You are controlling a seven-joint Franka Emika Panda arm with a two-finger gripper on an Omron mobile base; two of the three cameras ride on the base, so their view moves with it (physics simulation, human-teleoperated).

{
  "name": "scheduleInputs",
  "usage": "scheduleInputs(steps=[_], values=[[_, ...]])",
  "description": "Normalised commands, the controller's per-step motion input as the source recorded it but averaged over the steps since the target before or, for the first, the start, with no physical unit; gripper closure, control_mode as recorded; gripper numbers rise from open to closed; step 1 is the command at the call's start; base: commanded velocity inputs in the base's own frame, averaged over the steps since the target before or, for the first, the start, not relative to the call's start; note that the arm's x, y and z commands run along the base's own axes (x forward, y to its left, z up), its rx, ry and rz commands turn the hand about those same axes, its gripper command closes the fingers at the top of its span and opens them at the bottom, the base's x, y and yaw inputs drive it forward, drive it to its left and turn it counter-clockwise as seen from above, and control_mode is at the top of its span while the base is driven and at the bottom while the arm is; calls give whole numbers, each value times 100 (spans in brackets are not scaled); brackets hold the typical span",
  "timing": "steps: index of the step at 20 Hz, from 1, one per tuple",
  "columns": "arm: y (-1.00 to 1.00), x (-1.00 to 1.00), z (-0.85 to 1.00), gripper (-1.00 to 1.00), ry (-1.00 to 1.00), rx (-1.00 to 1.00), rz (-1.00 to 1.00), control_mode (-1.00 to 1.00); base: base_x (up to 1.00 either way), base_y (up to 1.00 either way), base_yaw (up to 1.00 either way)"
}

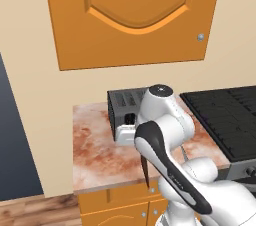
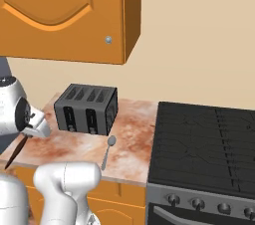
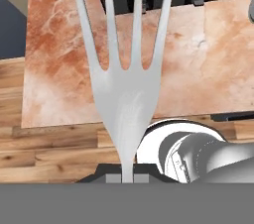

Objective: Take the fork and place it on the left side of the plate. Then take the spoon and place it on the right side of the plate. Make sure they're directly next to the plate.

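Gripper [image 3: 128, 178] is clamped on the fork [image 3: 126, 74], tines projecting crosswise to the hand's axis over the counter [image 3: 208, 74], toward the toaster [image 2: 87, 108].

Marble counter [image 2: 130, 157] — toaster [image 2: 85, 109], spoon [image 2: 108, 151]

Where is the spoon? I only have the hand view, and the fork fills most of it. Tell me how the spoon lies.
Observer: The spoon lies flat on the counter in front of the toaster. Its bowl is toward the toaster and its handle points at the counter's front edge.
Operator: Now describe the fork's handle.
Observer: The fork has a black handle. It slants down from the gripper, which is shut on it, near the counter's front edge and well to the left of the spoon.
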Motion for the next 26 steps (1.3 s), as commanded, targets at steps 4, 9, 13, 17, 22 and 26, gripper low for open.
scheduleInputs(steps=[4, 9, 13, 17, 22, 26], values=[[-16, 8, 36, 100, -1, -2, 0, -100, 0, 0, 0], [-6, 2, 5, 100, 0, 0, 0, -100, 0, 0, 0], [0, 0, 0, 100, 0, 0, 0, -100, 0, 0, 0], [0, 0, 0, 100, 0, 0, 0, -100, 0, 0, 0], [0, 0, 0, 100, 0, 0, 0, -100, 0, 0, 0], [0, 0, 0, 100, 0, 0, 0, -100, 0, 0, 0]])
